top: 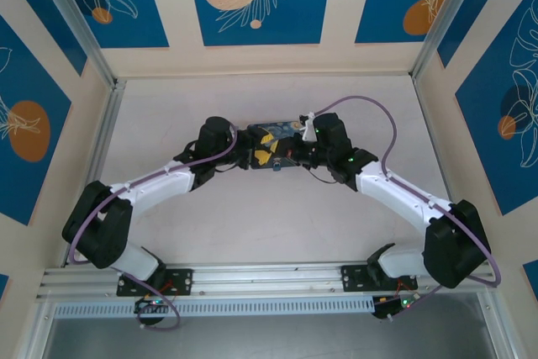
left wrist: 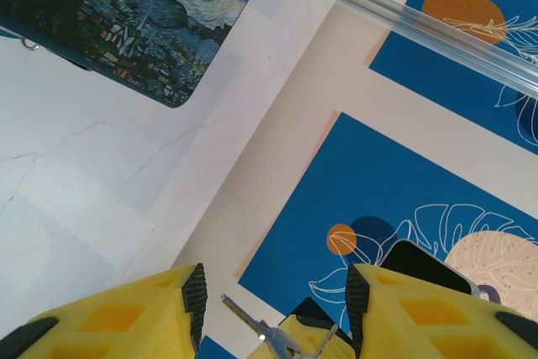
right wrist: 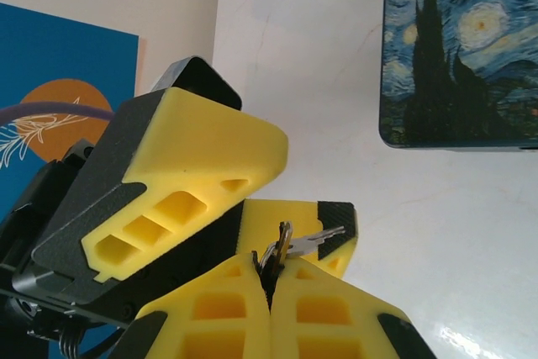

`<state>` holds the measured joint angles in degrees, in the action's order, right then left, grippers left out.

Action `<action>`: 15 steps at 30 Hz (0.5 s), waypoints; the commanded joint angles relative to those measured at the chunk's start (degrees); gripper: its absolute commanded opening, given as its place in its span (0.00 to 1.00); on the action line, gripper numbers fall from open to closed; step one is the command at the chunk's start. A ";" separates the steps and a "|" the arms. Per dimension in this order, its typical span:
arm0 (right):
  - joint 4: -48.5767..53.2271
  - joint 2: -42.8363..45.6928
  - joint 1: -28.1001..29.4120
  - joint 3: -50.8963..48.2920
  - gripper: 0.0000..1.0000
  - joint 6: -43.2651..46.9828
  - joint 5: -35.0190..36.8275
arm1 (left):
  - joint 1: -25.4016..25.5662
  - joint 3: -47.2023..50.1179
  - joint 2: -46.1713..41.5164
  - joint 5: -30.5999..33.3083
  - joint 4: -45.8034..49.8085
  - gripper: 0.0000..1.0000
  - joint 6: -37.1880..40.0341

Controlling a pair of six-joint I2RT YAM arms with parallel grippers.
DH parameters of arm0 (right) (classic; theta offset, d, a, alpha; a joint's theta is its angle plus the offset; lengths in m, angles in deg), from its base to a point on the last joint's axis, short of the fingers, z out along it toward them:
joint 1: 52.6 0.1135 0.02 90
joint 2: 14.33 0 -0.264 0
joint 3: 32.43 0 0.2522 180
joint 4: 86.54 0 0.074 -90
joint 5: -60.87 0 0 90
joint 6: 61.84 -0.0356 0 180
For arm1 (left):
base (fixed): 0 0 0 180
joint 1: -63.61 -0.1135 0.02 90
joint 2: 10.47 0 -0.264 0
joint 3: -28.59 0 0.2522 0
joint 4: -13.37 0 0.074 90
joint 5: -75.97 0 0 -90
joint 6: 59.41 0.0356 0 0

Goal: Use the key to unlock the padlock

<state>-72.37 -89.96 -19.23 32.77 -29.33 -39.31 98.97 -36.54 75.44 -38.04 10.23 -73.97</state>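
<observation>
Right gripper (right wrist: 271, 268) is clenched on the key (right wrist: 315, 240), presenting it between the jaws of the released left gripper (left wrist: 276, 287), near the starry-night box (right wrist: 458, 56); apparently a handover, next requiring the left to close squarely on the blade.

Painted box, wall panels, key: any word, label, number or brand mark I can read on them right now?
No readable text anywhere. The painted box carries a swirly night-sky picture, the wall panels leaf and circle prints; any stamp on the key is too small to tell.
</observation>
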 commanded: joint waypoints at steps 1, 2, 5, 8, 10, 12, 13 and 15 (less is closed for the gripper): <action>-3.07 -0.89 0.64 1.91 0.00 -0.60 -0.81 | 0.59 -1.77 -0.58 -0.96 -0.41 0.48 -0.21; -3.28 -1.04 0.73 1.91 0.00 -0.62 -0.72 | 0.62 -1.80 -0.61 -0.98 -0.41 0.47 -0.25; -3.83 -1.15 0.91 1.39 0.00 -0.78 -0.72 | 0.60 -1.88 -0.58 -0.80 -0.49 0.45 -0.37; -4.18 -0.92 0.91 0.55 0.00 -1.04 -0.61 | 0.67 -1.97 -0.57 -0.71 -0.36 0.40 -0.39; -4.26 -0.68 0.96 0.17 0.00 -1.20 -0.57 | 0.75 -1.86 -0.65 -0.54 -0.33 0.36 -0.38; -4.20 -0.42 0.91 -0.18 0.00 -1.20 -0.52 | 0.68 -1.80 -0.74 -0.41 -0.06 0.31 -0.39; -4.15 -0.31 0.91 -0.27 0.00 -1.18 -0.36 | 0.69 -1.79 -0.74 -0.36 0.03 0.30 -0.39; -4.01 -0.20 0.91 -0.45 0.00 -1.23 -0.26 | 0.71 -1.71 -0.85 -0.15 0.12 0.27 -0.31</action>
<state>-75.04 -90.80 -18.62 32.68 -29.99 -39.64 99.01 -36.67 75.44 -37.95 10.01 -74.36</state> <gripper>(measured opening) 0.059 0.280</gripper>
